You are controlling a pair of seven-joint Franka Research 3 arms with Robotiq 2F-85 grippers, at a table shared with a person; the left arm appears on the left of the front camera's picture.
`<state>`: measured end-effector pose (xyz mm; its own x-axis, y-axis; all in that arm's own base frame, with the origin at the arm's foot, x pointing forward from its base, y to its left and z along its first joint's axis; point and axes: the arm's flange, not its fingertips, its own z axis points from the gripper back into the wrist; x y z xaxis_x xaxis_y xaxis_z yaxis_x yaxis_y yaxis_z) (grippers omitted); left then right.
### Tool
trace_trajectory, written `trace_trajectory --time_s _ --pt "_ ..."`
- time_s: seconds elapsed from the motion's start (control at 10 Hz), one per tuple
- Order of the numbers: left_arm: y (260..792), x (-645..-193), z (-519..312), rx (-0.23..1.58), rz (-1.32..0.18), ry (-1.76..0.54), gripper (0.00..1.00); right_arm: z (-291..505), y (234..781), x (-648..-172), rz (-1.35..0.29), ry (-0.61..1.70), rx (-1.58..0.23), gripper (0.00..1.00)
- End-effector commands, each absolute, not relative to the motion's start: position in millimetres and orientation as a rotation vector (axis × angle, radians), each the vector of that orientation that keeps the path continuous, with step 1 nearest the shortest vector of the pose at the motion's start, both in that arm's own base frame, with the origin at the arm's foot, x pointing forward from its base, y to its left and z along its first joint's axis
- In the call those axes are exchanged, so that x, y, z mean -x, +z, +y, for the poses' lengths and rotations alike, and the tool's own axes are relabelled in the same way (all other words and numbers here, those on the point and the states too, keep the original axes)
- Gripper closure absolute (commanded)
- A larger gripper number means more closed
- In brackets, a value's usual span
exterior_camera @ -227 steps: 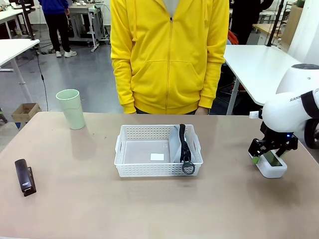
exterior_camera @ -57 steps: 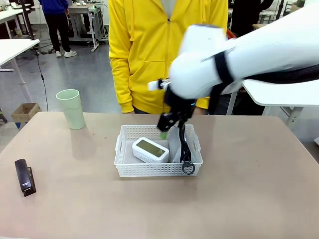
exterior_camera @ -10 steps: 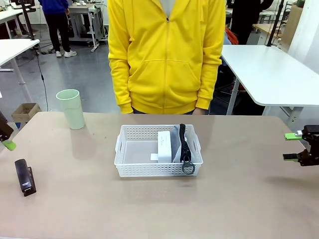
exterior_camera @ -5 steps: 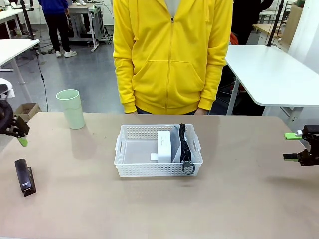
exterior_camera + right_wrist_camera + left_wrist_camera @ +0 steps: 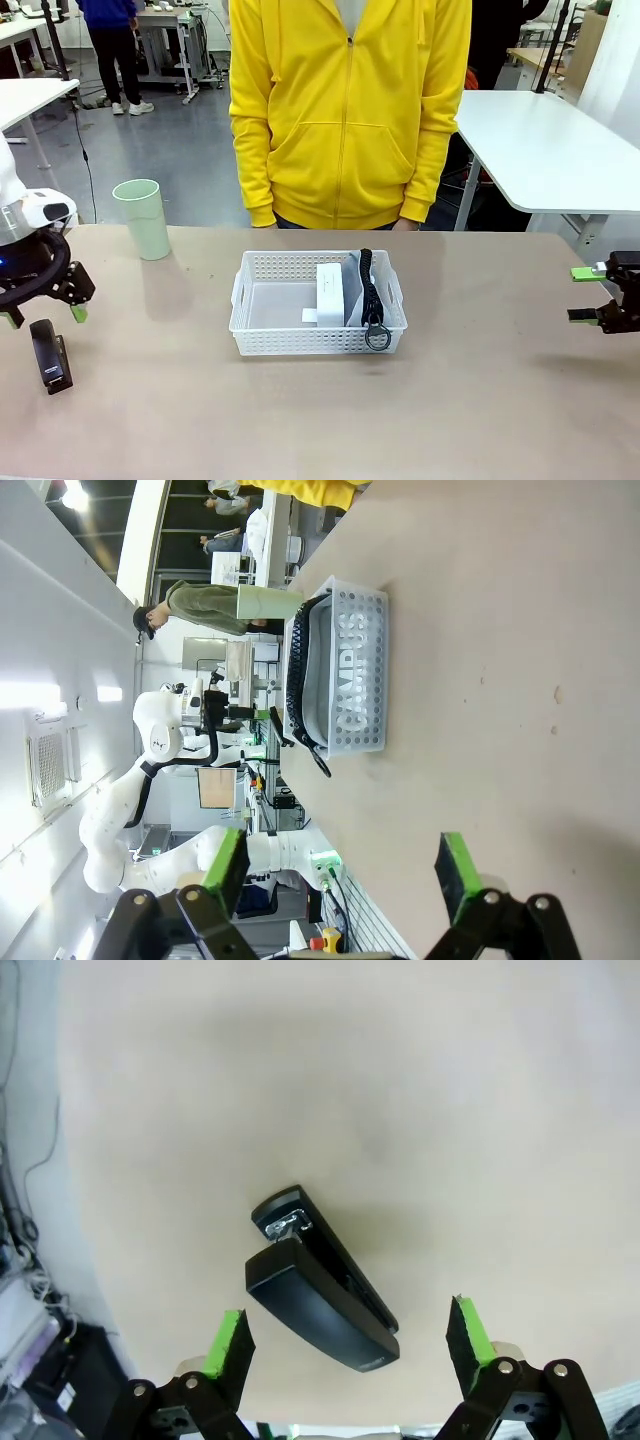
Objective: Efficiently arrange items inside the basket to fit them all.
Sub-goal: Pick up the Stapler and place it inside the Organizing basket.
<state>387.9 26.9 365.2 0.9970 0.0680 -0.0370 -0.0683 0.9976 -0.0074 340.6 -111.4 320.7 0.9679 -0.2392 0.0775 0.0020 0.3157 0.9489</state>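
The white lattice basket (image 5: 262,320) (image 5: 365,630) sits mid-table. Inside it, the white boxy device (image 5: 330,293) stands on edge against the grey pencil pouch (image 5: 352,290), whose black zipper strip and ring hang over the right front rim; its "CAMPUS" lettering (image 5: 350,680) shows through the lattice. The pale green tumbler (image 5: 140,218) (image 5: 270,602) stands at the far left. The black stapler (image 5: 48,355) (image 5: 320,1280) lies at the near left. My left gripper (image 5: 45,316) (image 5: 348,1338) hovers open just above it, fingers on either side. My right gripper (image 5: 583,294) (image 5: 344,870) hangs open at the right edge, holding nothing.
A person in a yellow hoodie (image 5: 345,110) stands at the far side behind the basket, hands out of sight. Bare tabletop (image 5: 480,380) lies between the basket and my right gripper and along the near edge.
My left arm has come in from the left edge and moved down and rightward until its open gripper is over the stapler. The right gripper has put the white device in the basket and moved back to the right edge.
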Motion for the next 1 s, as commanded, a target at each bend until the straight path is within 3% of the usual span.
trace_trajectory --time_s 0.0,0.5,0.7,0.9 --pt "326 -327 40 0.006 0.033 0.006 0.0 -111 324 -342 -0.229 -0.167 -1.258 0.0" --pt "315 -322 51 0.097 0.014 0.035 0.0 -111 324 -342 -0.229 -0.167 -1.258 0.0" --pt "319 -327 50 0.216 0.08 0.341 0.0 -111 324 -342 -0.229 -0.167 -1.258 0.0" --pt "319 -324 46 0.214 0.05 0.515 0.0 -111 324 -342 -0.229 -0.167 -1.258 0.0"
